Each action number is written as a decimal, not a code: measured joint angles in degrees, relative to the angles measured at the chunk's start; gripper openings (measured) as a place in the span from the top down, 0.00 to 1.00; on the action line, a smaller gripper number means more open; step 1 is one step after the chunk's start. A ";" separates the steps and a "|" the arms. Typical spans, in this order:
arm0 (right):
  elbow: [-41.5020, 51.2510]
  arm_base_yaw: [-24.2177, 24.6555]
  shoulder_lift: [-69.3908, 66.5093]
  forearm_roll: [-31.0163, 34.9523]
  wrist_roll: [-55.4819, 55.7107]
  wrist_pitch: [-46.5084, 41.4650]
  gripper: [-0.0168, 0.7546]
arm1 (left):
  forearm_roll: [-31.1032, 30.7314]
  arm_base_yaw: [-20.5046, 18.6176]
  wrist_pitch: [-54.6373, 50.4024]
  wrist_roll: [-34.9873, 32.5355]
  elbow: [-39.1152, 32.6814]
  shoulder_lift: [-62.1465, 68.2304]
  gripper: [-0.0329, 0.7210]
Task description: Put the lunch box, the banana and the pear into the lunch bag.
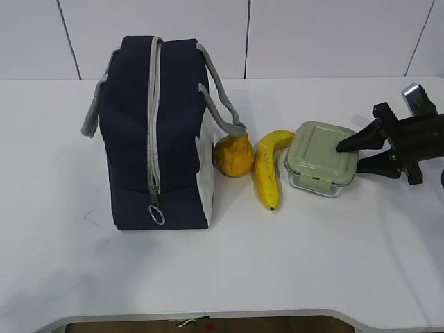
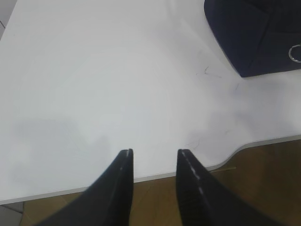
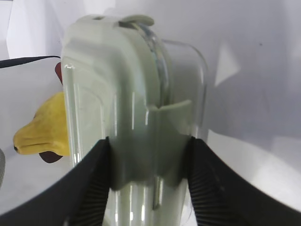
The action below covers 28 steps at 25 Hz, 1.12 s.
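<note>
The lunch box [image 1: 320,156], clear with a sage-green lid, rests on the white table at the right. My right gripper [image 1: 350,157] comes in from the right and is closing on its near end, one finger over the lid and one under the edge. In the right wrist view both fingers [image 3: 94,179] of the right gripper [image 3: 148,141] are closing on the lunch box [image 3: 122,84]. The banana [image 1: 267,170] lies just left of the box and the pear [image 1: 234,156] sits against the navy lunch bag [image 1: 156,132], whose zipper looks closed. My left gripper [image 2: 154,151] hangs open and empty.
The left gripper hovers over the table's front edge [image 2: 155,176], with the bag's corner [image 2: 258,33] and zipper ring [image 2: 295,52] at upper right. A grey handle [image 1: 225,111] droops toward the pear. The banana's tip [image 3: 42,132] shows behind the box.
</note>
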State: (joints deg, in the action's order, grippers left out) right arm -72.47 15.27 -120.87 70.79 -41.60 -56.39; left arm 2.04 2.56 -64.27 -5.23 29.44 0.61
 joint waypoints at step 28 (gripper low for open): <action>-3.43 0.00 -0.18 3.04 -5.22 -8.34 0.50 | 1.40 0.00 0.00 0.15 0.00 0.00 0.64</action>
State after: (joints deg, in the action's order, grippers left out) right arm -75.91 15.27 -121.05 73.83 -46.83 -64.72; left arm 3.44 2.56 -64.27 -5.07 29.44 0.61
